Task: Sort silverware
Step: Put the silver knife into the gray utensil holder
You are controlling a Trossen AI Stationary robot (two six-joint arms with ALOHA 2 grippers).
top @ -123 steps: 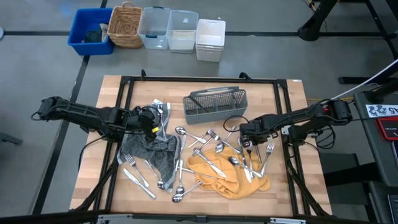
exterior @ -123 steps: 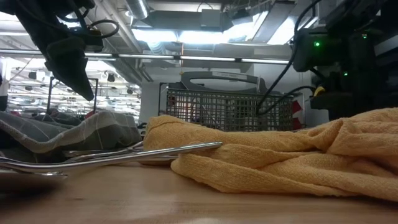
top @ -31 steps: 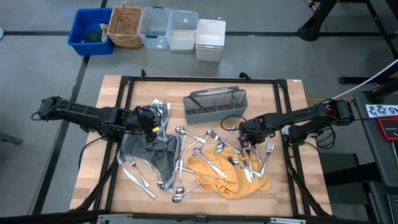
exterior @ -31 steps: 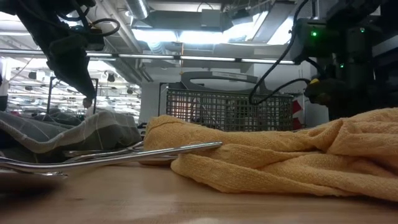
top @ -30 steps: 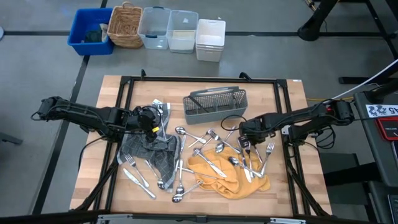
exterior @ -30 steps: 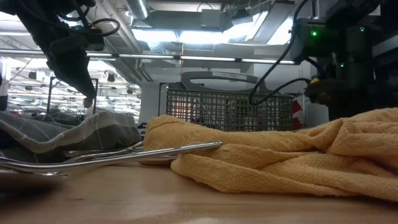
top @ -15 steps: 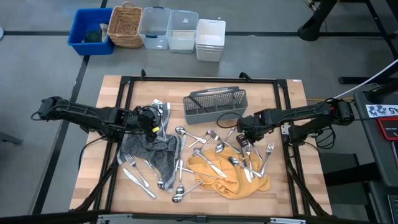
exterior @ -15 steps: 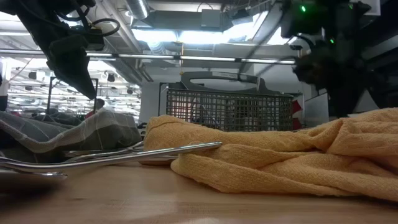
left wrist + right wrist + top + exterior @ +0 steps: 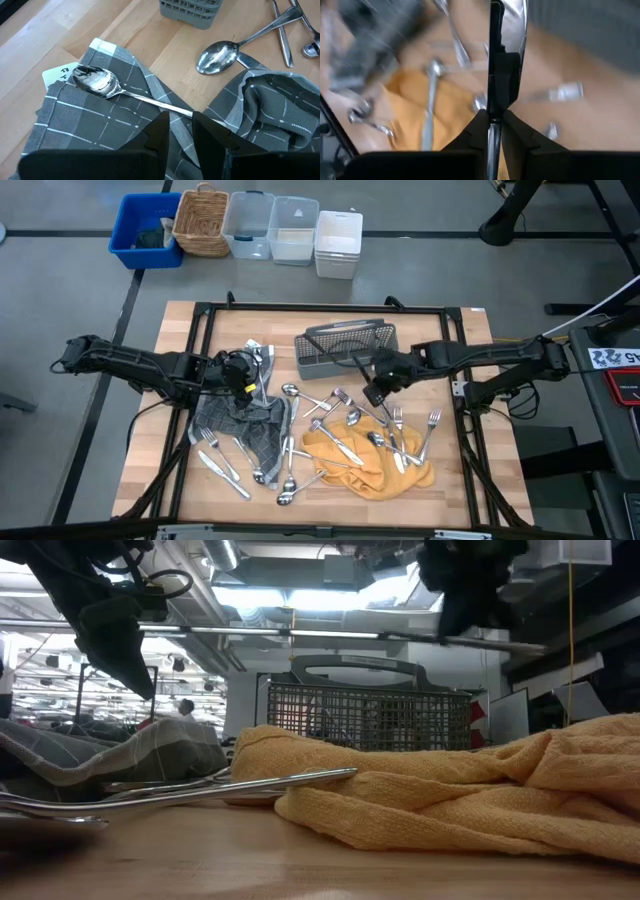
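Steel gleams between the fingers of the right gripper [image 9: 495, 117], clamped on one utensil [image 9: 496, 55] of the silverware [image 9: 345, 435], whose scatter lies below it over the yellow cloth [image 9: 365, 460]. Just beyond sits the grey caddy [image 9: 345, 348]. Farther off, the left gripper [image 9: 180, 131] hovers, fingers narrowly parted, over a spoon [image 9: 95, 81] on the grey cloth [image 9: 75, 125].

The mesh caddy [image 9: 346, 348] stands at the back middle of the table [image 9: 470, 330]. My left gripper [image 9: 246, 380] is to its left, over the checked cloth [image 9: 245, 425], where one spoon [image 9: 97, 82] lies. My right gripper [image 9: 375, 392] is just in front of the caddy's right end and holds a piece of silverware [image 9: 492, 75]. The other forks and spoons [image 9: 345, 425] lie in front, some on the yellow cloth [image 9: 365, 465]. Five bins [image 9: 245, 225] stand behind the table.
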